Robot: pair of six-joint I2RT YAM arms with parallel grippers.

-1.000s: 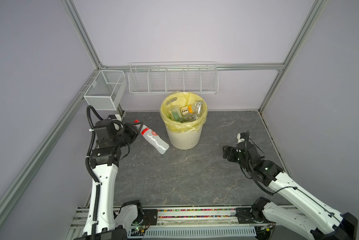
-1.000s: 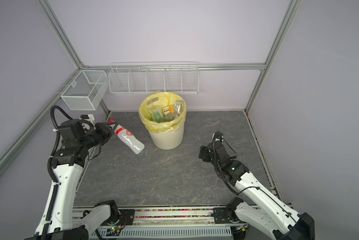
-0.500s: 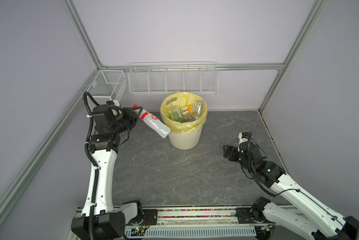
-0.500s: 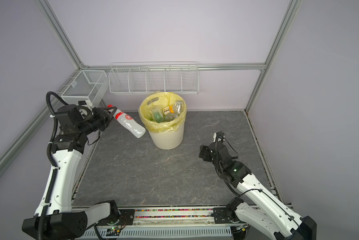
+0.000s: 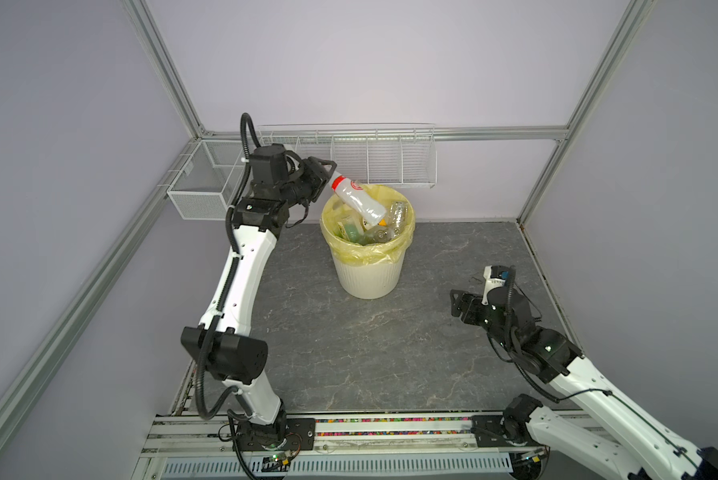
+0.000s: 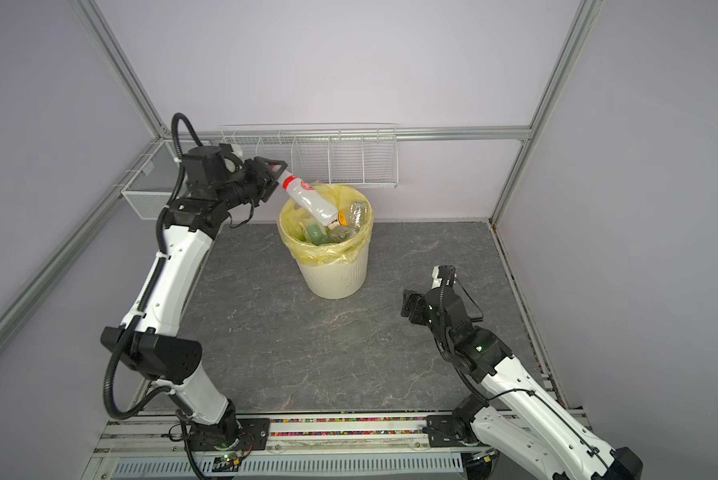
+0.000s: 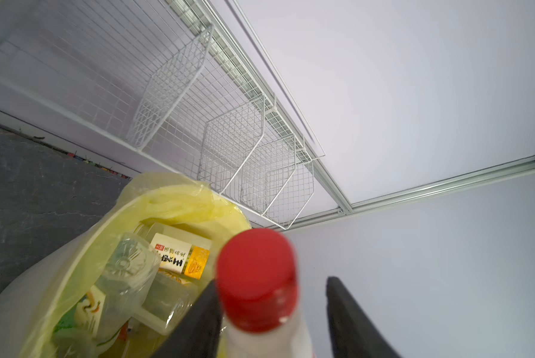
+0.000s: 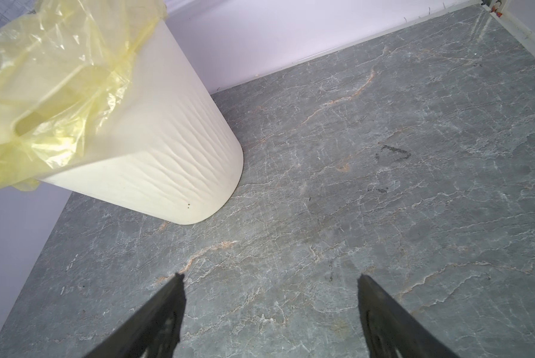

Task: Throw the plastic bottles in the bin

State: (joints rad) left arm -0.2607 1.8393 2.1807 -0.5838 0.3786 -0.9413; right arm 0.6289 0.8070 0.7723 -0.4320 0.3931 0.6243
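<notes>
The left gripper (image 5: 329,173) was raised beside the bin (image 5: 367,274), at its rim on the left. Its jaws stood apart. In the left wrist view one finger (image 7: 204,310) lay against the red-capped bottle (image 5: 357,201), and the other finger (image 7: 346,310) was clear of it. This bottle slanted over the bin mouth, base down among the other bottles (image 5: 365,232) in the yellow bag, with its cap up toward the gripper. The right gripper (image 8: 271,279) hung low over the grey table (image 5: 349,340), right of the bin, with its jaws wide apart and nothing between them.
</notes>
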